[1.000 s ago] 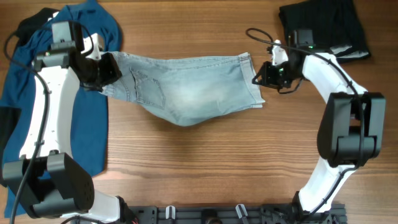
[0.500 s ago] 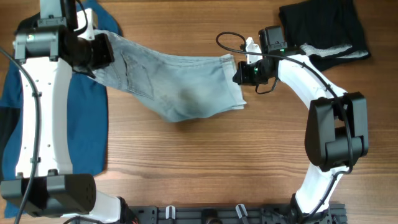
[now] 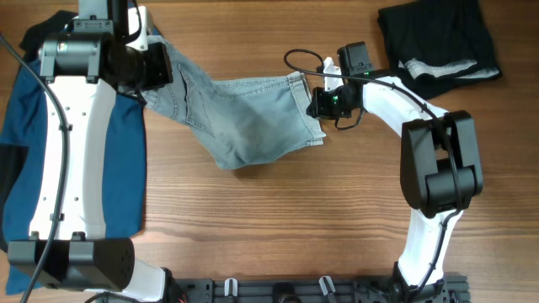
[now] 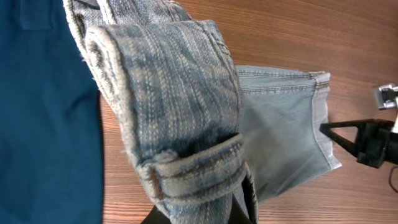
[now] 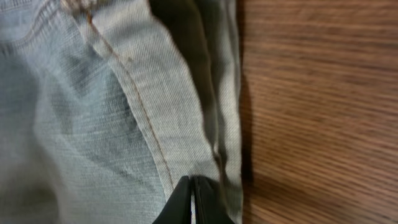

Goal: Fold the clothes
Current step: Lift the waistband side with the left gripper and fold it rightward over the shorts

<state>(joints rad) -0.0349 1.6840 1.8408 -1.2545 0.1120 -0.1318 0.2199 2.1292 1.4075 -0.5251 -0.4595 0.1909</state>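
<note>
Pale blue denim shorts (image 3: pixel 244 118) stretch between both grippers, the left end held up and the right part resting on the wooden table. My left gripper (image 3: pixel 156 74) is shut on the waistband end (image 4: pixel 180 168) at the upper left. My right gripper (image 3: pixel 313 103) is shut on the cuff end (image 5: pixel 205 155) at the right. A deep-blue collared shirt (image 3: pixel 34 143) lies flat along the left side, also showing in the left wrist view (image 4: pixel 43 124). A black garment (image 3: pixel 434 38) lies at the top right.
Bare wooden table (image 3: pixel 278 227) fills the middle and front. A black rail (image 3: pixel 320 290) runs along the front edge. The right arm's cable (image 3: pixel 299 61) loops above the shorts.
The left gripper has risen and the right gripper has moved left with the shorts. The shorts have bunched closer together, shifted toward the blue shirt.
</note>
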